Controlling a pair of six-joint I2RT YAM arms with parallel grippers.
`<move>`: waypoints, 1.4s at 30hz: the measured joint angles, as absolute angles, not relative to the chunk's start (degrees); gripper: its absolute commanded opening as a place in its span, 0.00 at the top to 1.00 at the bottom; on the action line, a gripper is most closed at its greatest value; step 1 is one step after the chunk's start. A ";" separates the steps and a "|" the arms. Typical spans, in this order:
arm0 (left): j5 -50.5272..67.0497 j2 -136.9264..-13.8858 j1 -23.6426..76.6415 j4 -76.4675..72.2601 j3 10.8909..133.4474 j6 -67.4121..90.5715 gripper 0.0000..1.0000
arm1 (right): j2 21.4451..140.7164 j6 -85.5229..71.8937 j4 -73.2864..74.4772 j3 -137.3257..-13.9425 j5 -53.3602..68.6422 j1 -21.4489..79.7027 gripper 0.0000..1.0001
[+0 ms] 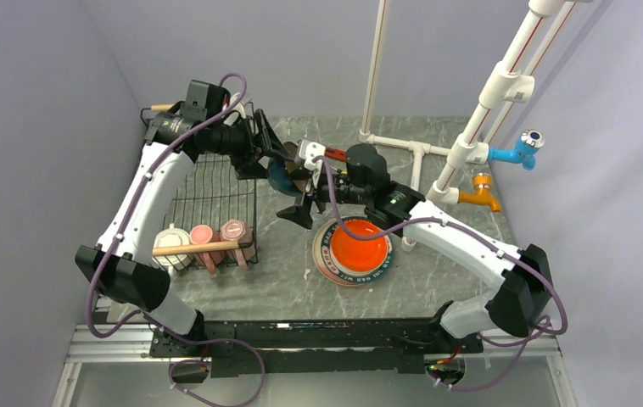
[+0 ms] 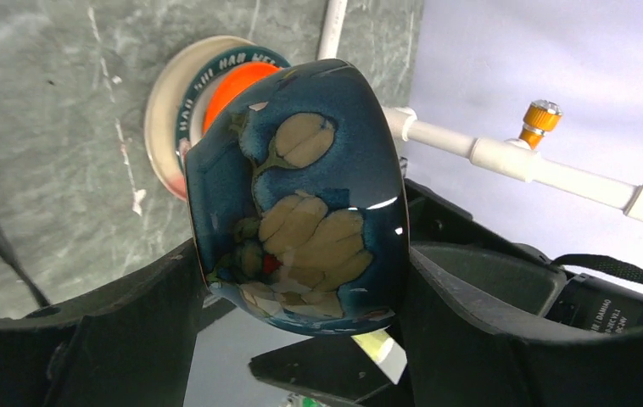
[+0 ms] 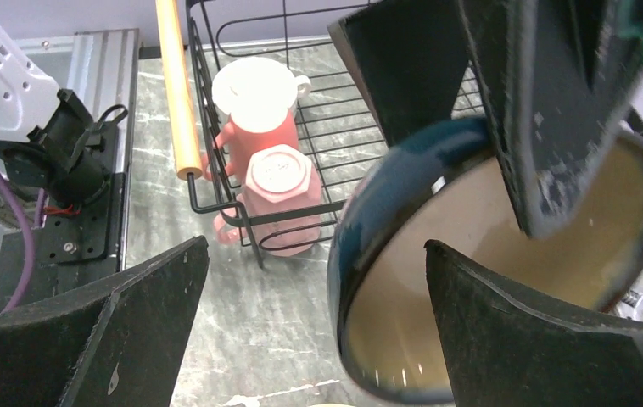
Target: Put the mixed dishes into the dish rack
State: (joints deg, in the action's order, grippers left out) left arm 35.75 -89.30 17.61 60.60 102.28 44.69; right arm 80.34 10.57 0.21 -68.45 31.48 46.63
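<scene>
step: bowl handover | left gripper [image 2: 301,263] clamps teal bowl [image 2: 301,170] from rim to base, nearest dish rack [image 1: 216,199] for loading | right gripper [image 3: 318,254] jaws wide apart, gripping nothing

The right gripper [image 3: 316,248] fills the bottom of the view, its two black fingers [image 3: 123,339] spread wide apart. Beyond them a dark teal bowl [image 3: 382,199] with a cream inside hangs tilted on its side, its opening facing the camera. The left gripper [image 3: 471,170] reaches down from the top and holds the whole bowl, with one finger across the opening and one behind the base. Behind stands the black wire dish rack [image 3: 343,102] on a grey marbled table [image 3: 250,339], with a light wooden rod handle [image 3: 176,85] along its edge. In the rack's near corner stand a white mug [image 3: 254,85] and two pink mugs [image 3: 280,182] in a row, the nearest one base up.
</scene>
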 measured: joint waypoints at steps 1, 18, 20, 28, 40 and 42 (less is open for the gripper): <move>34.65 -89.27 17.41 61.84 103.57 43.88 1.00 | 79.99 10.46 0.21 -68.45 31.33 46.59 0.00; -0.34 -89.54 14.33 80.49 118.08 27.70 1.00 | 74.41 -5.93 7.62 -73.67 -6.11 46.28 0.00; -5.19 -90.04 14.33 81.38 117.84 26.59 1.00 | 74.65 -7.62 9.50 -74.87 -8.93 46.00 0.00; -19.68 -90.78 14.28 78.08 109.01 22.81 1.00 | 74.56 -11.38 12.73 -74.98 -11.90 44.69 0.00; -32.34 -96.40 14.33 68.42 97.45 18.41 1.00 | 79.29 -17.21 20.10 -80.05 -12.95 42.02 0.00; -34.17 -97.91 14.33 66.63 95.48 18.26 1.00 | 80.34 -18.35 20.80 -80.05 -12.32 41.34 0.00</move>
